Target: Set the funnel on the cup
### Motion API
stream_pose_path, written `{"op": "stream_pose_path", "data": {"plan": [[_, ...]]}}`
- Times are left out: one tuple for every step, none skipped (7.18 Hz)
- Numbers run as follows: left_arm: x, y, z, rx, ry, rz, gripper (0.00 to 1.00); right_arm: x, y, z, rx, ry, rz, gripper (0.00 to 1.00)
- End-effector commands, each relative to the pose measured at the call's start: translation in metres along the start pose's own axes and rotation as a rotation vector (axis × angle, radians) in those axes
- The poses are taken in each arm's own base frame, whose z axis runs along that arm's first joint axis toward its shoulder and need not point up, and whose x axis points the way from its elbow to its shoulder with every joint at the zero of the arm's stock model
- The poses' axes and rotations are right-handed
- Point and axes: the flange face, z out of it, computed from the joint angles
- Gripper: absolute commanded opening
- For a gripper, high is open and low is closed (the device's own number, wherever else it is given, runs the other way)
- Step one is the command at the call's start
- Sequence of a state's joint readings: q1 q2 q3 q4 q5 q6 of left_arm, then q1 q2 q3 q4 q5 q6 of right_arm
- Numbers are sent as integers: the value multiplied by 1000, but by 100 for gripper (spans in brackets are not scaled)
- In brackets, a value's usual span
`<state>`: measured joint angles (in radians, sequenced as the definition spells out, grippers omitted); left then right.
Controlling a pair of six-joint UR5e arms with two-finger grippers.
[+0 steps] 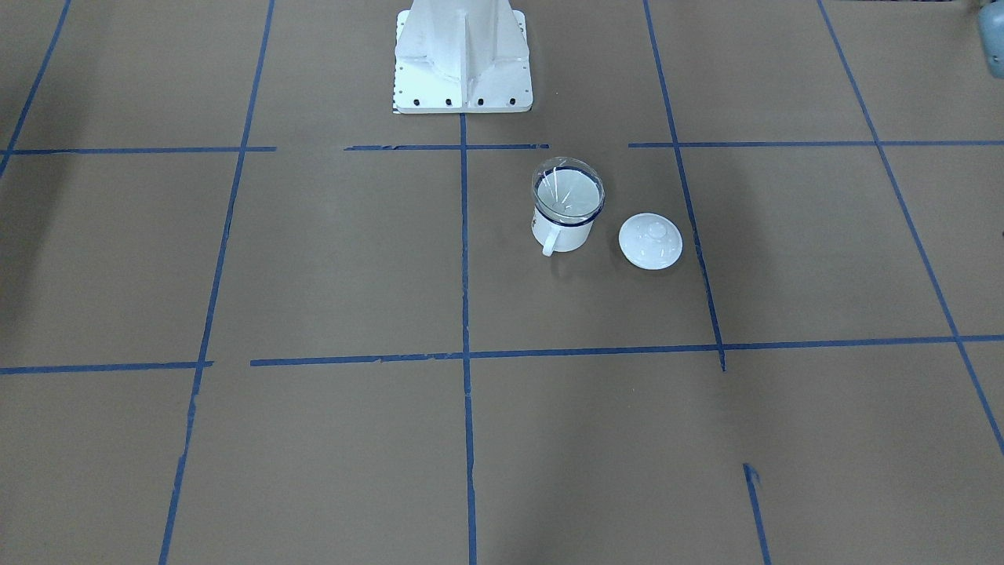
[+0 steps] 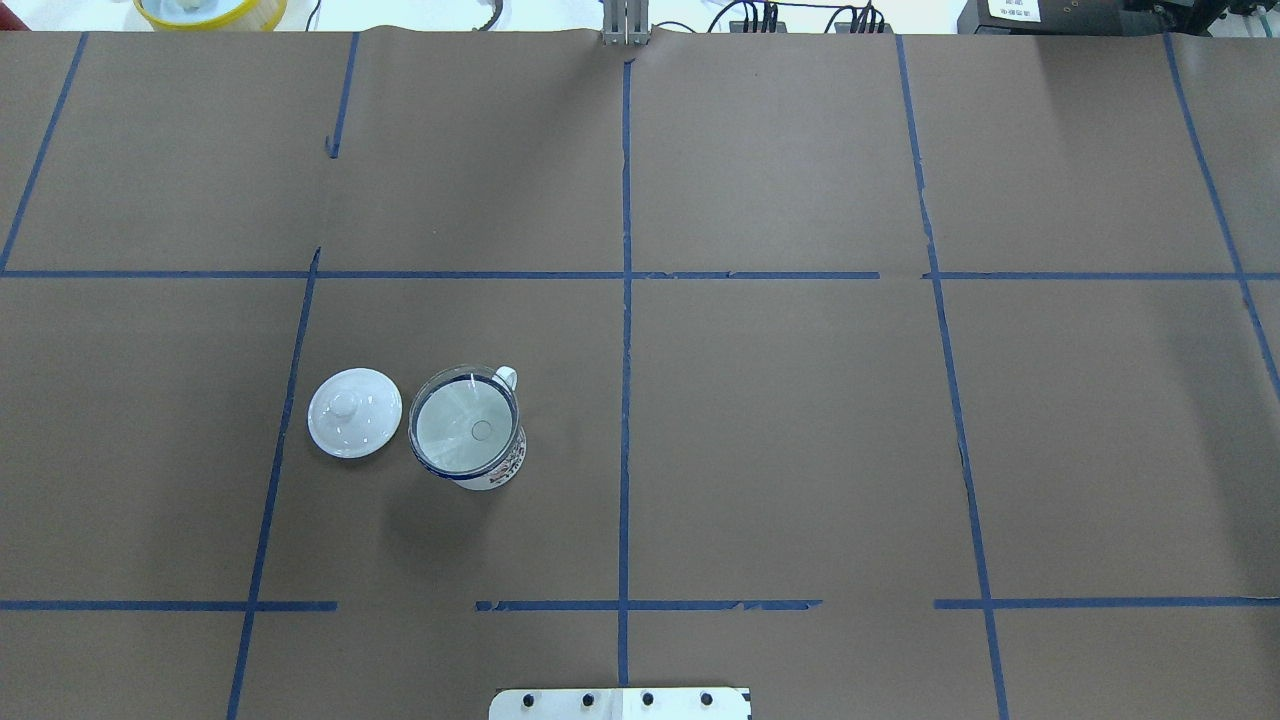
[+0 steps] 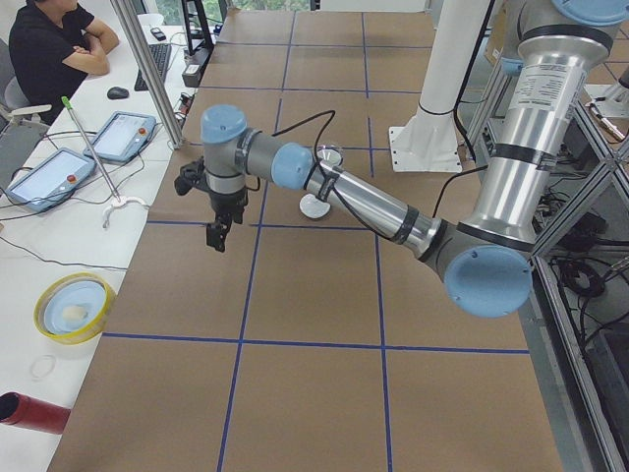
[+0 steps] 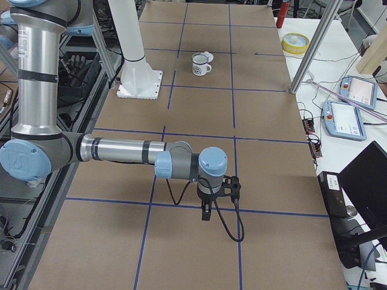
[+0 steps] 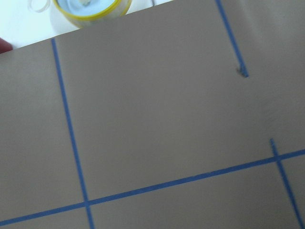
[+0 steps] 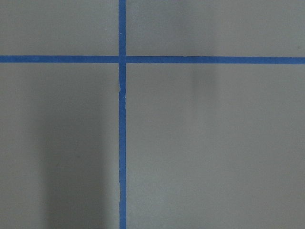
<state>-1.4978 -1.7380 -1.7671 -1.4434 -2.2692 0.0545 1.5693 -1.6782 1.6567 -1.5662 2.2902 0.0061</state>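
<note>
The clear funnel (image 1: 568,192) sits mouth-up in the cup (image 1: 561,234), a white mug with a dark blue rim and a loop handle. From overhead, the funnel (image 2: 465,430) fills the cup's (image 2: 503,472) mouth. My left gripper (image 3: 218,236) hangs over the table's far side, well away from the cup (image 3: 330,155). My right gripper (image 4: 206,212) hangs over the table far from the cup (image 4: 200,64). Each gripper shows only in a side view; the left one is open, but I cannot tell whether the right one is open or shut. The right wrist view shows only brown paper and blue tape.
A round white knobbed lid (image 1: 650,242) lies flat beside the cup, also in the overhead view (image 2: 354,412). The robot's white base (image 1: 463,63) stands behind the cup. A yellow-rimmed bowl (image 3: 74,307) sits off the table's far edge. An operator sits at a side desk.
</note>
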Motion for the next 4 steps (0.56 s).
{"op": "stream_pose_path", "data": {"plan": [[-50, 60, 31, -44, 15, -42, 100, 0, 0, 0, 0, 0, 0, 100], [-71, 77, 38, -60, 14, -88, 100, 0, 0, 0, 0, 0, 0, 100], [-93, 93, 42, -67, 12, -133, 100, 0, 0, 0, 0, 0, 0, 100], [-111, 105, 43, -71, 11, -164, 100, 0, 0, 0, 0, 0, 0, 100]]}}
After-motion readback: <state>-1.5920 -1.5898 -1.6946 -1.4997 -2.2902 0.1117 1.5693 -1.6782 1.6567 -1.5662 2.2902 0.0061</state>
